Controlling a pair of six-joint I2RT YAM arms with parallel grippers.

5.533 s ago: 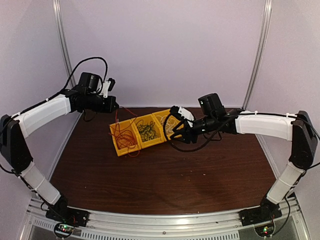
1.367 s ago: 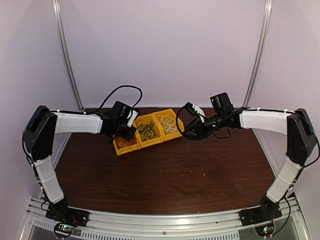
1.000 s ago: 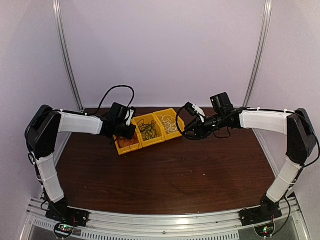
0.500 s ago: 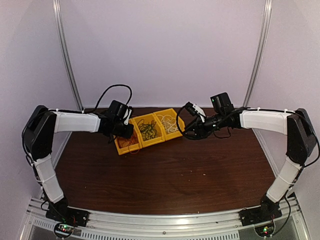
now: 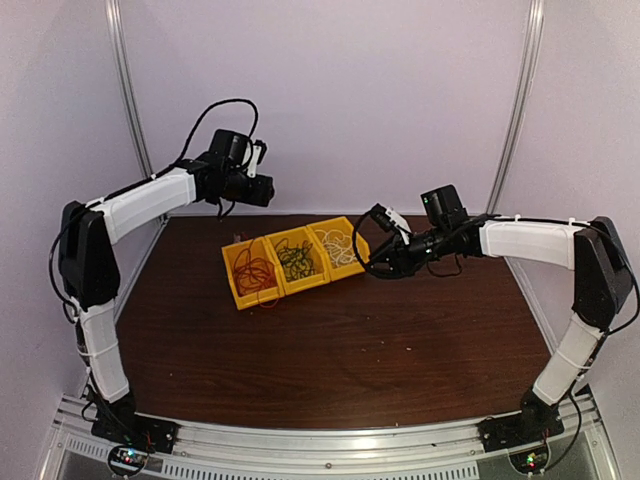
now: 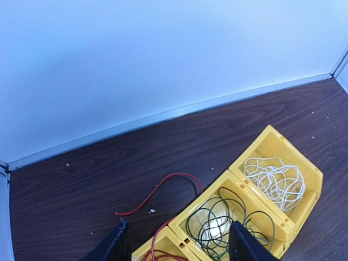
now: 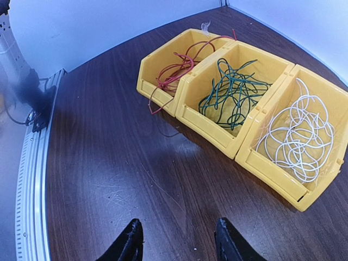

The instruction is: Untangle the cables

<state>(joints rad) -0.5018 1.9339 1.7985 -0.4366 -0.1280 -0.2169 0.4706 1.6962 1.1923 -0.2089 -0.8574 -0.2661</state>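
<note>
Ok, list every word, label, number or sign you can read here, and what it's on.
None can be read in any view.
The yellow bins are plain, no label or number.
The red cable, green cable and white cable show no print.
Any marking on the left arm or right arm is too small to read.

Left arm [image 5: 150, 200]: white moulded link shells, black joint housings between them, black wrist block. A thin black cable [image 5: 222, 102] arcs off the wrist at its 12 o'clock.

Right arm [image 5: 525, 243]: same white shells and black joints, with a small white bracket [image 5: 388, 221] on the wrist.

Both bases [image 5: 130, 432] black, bolted to a silver rail; red and green status lights [image 5: 125, 458] at 6 o'clock of each.

Left gripper [image 6: 179, 247] and right gripper [image 7: 176, 242]: jaws matte black with rounded tips.
</note>
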